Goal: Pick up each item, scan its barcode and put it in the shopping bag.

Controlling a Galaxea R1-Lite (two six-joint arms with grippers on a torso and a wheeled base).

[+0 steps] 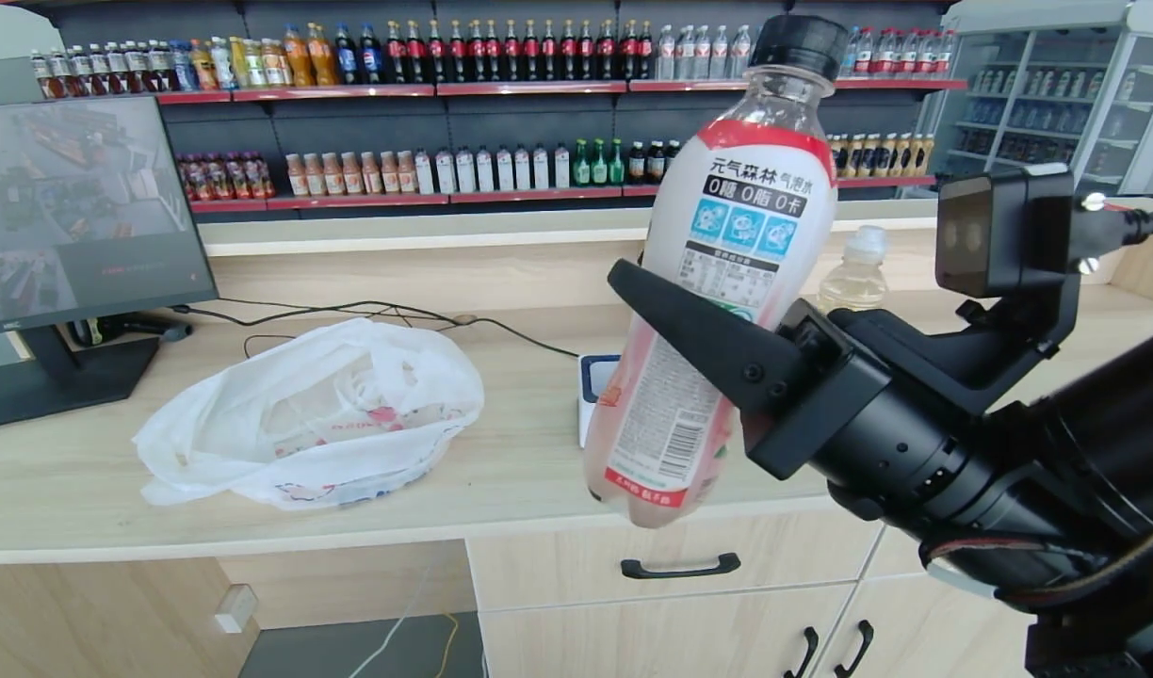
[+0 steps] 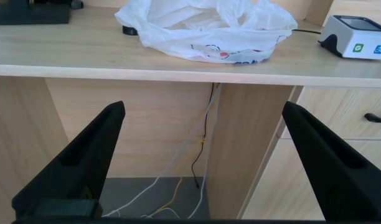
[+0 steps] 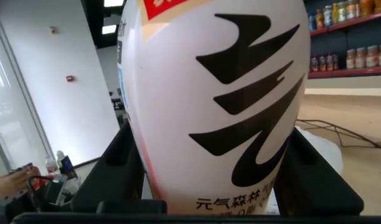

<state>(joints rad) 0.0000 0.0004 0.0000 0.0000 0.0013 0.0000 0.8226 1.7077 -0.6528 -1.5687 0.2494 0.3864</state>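
While the left pincer [image 2: 200,180] hangs low in front of the counter [image 1: 501,471] with its jaws spread wide and nothing between them, the work sits further right. At the far left of the counter stands a monitor [image 1: 77,217]. Next comes the white shopping bag [image 1: 313,414], slumped and crumpled, its mouth loosely open toward the shelves behind; red print shows on its lower side. Just right of the bag lies the small white scanner [image 2: 355,36], which the head view leaves mostly hidden.

In front of the scanner, held in the air over the counter's front edge, is the bottle [image 1: 718,282], tilted with its black cap [image 1: 801,42] up and to the right. The right pincer [image 1: 704,325] is pinching it across the middle of the body. The bottle looks like capped plastic, mostly full of pale drink, so I judge it fairly weighty and stiff enough, though its glossy sleeve could slip; the mid-body grip below the shoulder seems the sound place. Its label carries a red band, blue squares, a dense panel of small print and a barcode [image 1: 680,452] near the base, which appears to face the head camera rather than the scanner. Beyond the arm, a second, clear bottle [image 1: 854,273] stands on the counter.
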